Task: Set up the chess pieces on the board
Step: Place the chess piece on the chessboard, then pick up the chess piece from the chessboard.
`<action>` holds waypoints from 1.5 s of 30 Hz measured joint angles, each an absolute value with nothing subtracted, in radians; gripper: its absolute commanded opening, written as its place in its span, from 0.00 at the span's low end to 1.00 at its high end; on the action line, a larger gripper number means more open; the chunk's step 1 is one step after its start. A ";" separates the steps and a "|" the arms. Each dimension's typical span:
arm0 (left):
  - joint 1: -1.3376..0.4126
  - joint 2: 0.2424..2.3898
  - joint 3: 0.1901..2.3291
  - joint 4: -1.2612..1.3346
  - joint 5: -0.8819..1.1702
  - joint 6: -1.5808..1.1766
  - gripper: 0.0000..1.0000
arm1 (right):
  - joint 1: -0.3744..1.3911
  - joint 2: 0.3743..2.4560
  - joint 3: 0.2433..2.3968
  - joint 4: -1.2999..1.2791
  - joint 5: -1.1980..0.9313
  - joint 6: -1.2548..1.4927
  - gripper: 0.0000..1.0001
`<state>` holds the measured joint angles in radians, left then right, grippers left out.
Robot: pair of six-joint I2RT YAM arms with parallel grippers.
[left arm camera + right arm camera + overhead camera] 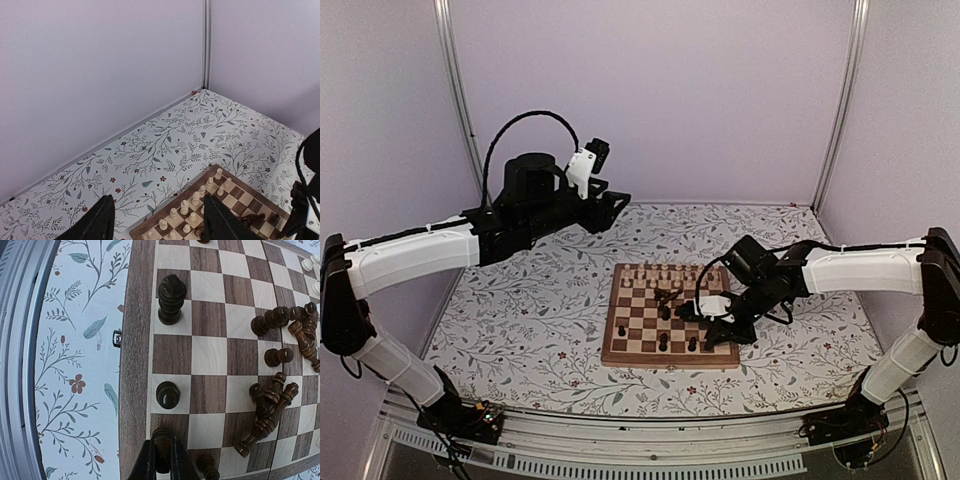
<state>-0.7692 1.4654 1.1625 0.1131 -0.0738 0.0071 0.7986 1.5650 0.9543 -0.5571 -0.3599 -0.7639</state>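
Soft, even light; mild edge distortion.

Pale lilac walls (650, 90), metal corner posts (459, 90), floral-patterned tabletop (540, 310), grey front rail (650, 432)

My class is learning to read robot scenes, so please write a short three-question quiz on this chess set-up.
1. True or false: the left gripper is gripping something.
2. The right gripper is shut on: A) a dark piece, B) a pale piece, C) nothing.
3. What colour are the toppled pieces lying on the board?

Key: 1 false, its fingers stand apart with nothing between them; 2 A; 3 dark.
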 measured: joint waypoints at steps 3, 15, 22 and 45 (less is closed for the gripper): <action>-0.769 1.465 1.163 0.113 -0.070 0.007 0.63 | 0.799 1.570 0.954 -0.551 -0.351 -0.764 0.01; -0.769 1.465 1.163 0.113 -0.062 0.007 0.63 | 0.799 1.599 0.957 -0.530 -0.345 -0.763 0.15; -0.769 1.465 1.163 0.110 -0.060 0.007 0.64 | 0.798 1.604 0.962 -0.546 -0.345 -0.757 0.34; -0.784 1.582 1.304 -0.252 -0.148 -0.121 0.59 | 0.683 1.727 1.335 -0.556 -0.422 -0.674 0.41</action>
